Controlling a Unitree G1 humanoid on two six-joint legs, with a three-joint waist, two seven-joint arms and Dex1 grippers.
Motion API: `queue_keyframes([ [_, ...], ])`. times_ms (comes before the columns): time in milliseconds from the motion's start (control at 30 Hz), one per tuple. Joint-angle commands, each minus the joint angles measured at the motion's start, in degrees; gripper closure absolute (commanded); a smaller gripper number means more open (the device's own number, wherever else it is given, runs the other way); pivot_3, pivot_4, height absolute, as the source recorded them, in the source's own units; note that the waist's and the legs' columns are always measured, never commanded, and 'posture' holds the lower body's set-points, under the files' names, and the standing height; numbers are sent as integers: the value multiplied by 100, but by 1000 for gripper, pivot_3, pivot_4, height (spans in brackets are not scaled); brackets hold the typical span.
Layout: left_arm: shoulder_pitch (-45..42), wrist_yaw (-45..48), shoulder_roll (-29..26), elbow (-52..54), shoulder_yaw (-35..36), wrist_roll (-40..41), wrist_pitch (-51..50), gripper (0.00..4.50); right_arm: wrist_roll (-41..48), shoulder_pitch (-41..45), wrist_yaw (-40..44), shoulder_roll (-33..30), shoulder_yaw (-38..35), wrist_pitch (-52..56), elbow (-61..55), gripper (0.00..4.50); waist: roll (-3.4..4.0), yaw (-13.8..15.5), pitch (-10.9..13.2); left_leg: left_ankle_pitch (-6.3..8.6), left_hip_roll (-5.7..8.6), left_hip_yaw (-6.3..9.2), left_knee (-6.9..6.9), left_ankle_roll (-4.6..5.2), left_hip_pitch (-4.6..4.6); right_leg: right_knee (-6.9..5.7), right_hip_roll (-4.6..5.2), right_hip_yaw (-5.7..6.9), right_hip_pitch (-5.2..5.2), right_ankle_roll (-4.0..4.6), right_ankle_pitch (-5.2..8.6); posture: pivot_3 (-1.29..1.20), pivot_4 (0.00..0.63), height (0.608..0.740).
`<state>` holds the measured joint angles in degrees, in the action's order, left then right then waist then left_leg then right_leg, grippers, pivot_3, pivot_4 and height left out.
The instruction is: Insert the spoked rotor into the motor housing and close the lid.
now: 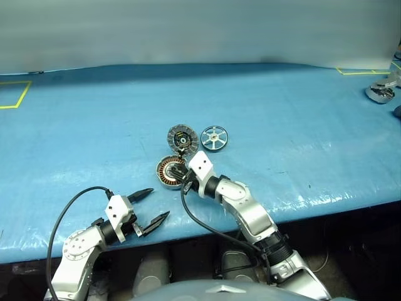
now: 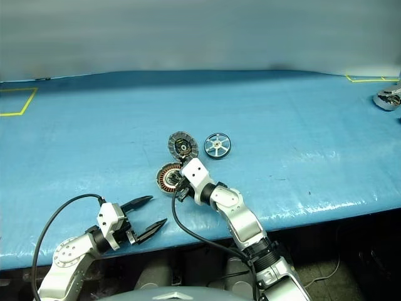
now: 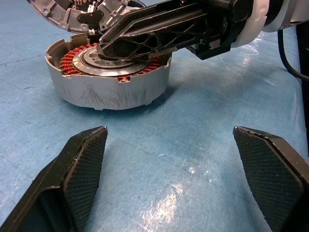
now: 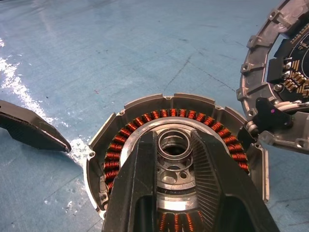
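The motor housing (image 1: 169, 171), a silver-rimmed puck with copper windings, sits near the table's front. Just behind it lies the lid (image 1: 182, 139), a grey segmented disc whose edge meets the housing's rim (image 4: 251, 130). To the right of the lid, the spoked rotor (image 1: 213, 138) lies flat on the mat, apart from both grippers. My right gripper (image 4: 174, 140) reaches over the housing; its fingers stand a little apart on either side of the pale centre ring (image 4: 174, 145). My left gripper (image 1: 160, 202) hovers wide open and holding nothing, in front of the housing (image 3: 111, 72) at the table's front left.
The blue mat (image 1: 282, 125) stretches far back and to both sides. A metal part (image 1: 380, 93) lies at the far right edge. Yellow tape marks (image 1: 15, 94) sit at the far left. The table's front edge (image 1: 326, 204) runs just below the arms.
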<state>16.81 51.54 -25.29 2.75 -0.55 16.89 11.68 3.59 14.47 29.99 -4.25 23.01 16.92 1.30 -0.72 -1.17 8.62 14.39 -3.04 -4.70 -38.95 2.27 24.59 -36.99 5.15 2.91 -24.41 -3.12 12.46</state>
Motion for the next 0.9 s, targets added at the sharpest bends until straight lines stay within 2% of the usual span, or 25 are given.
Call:
queue_keyframes([
  [33, -3, -24, -15, 221, -2, 21, 120, 47, -3, -11, 24, 16, 20, 42, -94, 2556, 0, 0, 0, 0, 0, 0, 0, 0, 0, 0, 0, 0, 0, 0, 0, 0, 150, 740],
  [133, -18, -30, -14, 212, -19, 16, 120, 47, -44, -18, 5, 19, 24, -167, -116, 1572, 0, 2, 0, 0, 0, 0, 0, 0, 0, 0, 1, 0, 1, 0, 0, 0, 150, 740],
  [300, -44, -36, 7, 162, -52, -10, 128, 47, 18, -11, 22, 54, -23, -186, -253, 1572, 0, 2, 0, 0, 1, 0, 0, 0, 1, 0, 0, 0, 0, -1, -1, 0, 150, 740],
  [400, -58, -34, 20, 144, -77, -21, 123, 47, 132, -10, 81, 93, -52, -168, -323, 2188, 0, 1, 0, 0, 1, 0, 0, 0, 1, 0, 0, 0, 0, -1, -1, 0, 150, 740],
  [633, -57, -53, 105, 132, -155, -21, 131, 47, 179, 53, 22, 161, -97, -184, -153, 4461, 0, 0, 0, 0, 1, 0, 0, 0, 1, 0, 0, 0, 0, -1, -1, 0, 150, 740],
  [900, -10, -127, 101, 142, -130, -60, 174, 47, 38, 211, -50, 241, -64, -119, 163, 4461, 0, -2, 0, 0, 2, -1, -1, 0, 1, -1, -2, 0, 0, -2, -3, 0, 150, 740],
])
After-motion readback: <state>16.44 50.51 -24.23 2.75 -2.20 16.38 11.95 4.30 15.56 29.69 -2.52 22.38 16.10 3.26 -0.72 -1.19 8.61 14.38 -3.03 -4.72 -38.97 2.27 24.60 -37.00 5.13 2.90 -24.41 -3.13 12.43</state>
